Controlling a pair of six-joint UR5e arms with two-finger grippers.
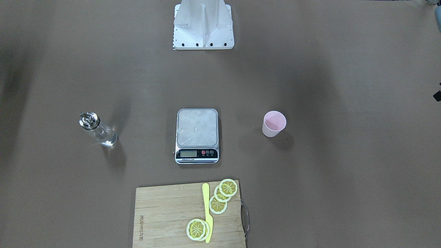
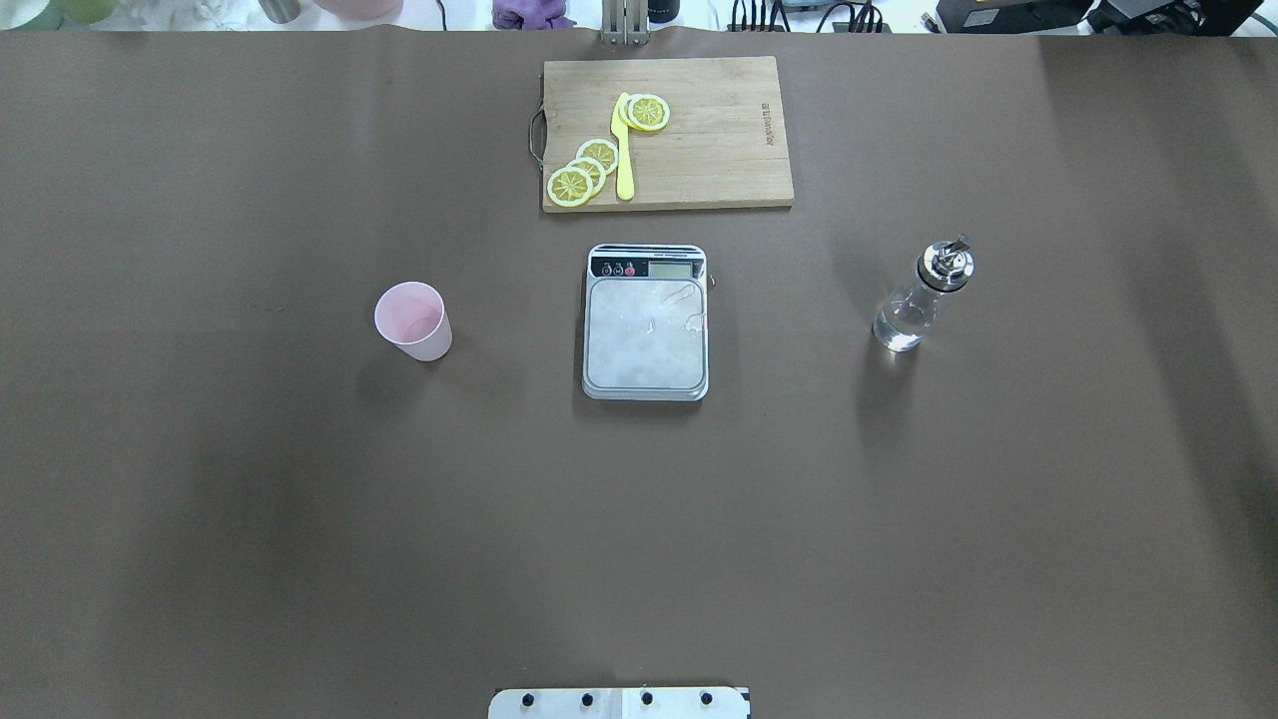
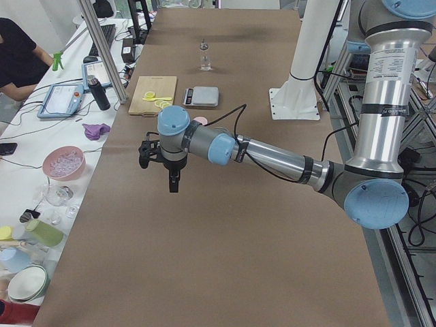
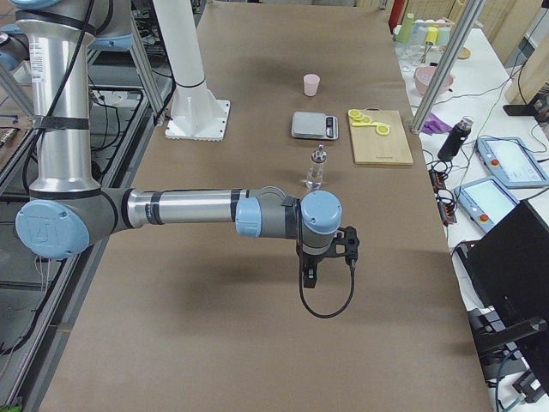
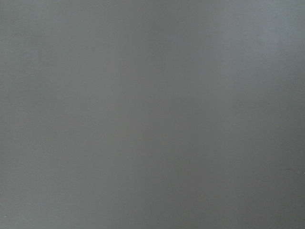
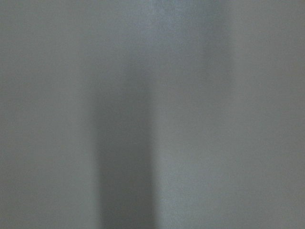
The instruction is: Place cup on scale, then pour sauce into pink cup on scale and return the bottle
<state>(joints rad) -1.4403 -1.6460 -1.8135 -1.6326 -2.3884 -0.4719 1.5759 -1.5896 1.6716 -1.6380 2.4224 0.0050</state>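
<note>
The pale pink cup [image 2: 412,321] stands upright on the table, apart from the scale [image 2: 646,335], on the robot's left of it. The scale's steel platform is bare. The clear glass bottle [image 2: 921,297] with a metal spout holds clear sauce and stands on the robot's right of the scale. My left gripper [image 3: 173,180] hangs over the table's left end, far from the cup [image 3: 200,121]. My right gripper [image 4: 310,273] hangs over the right end, well away from the bottle [image 4: 316,169]. Both show only in side views, so I cannot tell if they are open. The wrist views show only table.
A wooden cutting board [image 2: 699,150] with lemon slices [image 2: 583,171] and a yellow knife [image 2: 623,150] lies beyond the scale. The robot's white base [image 1: 203,26] stands at the near edge. A side table with bowls, bottles and tablets [image 3: 68,102] runs along the far side.
</note>
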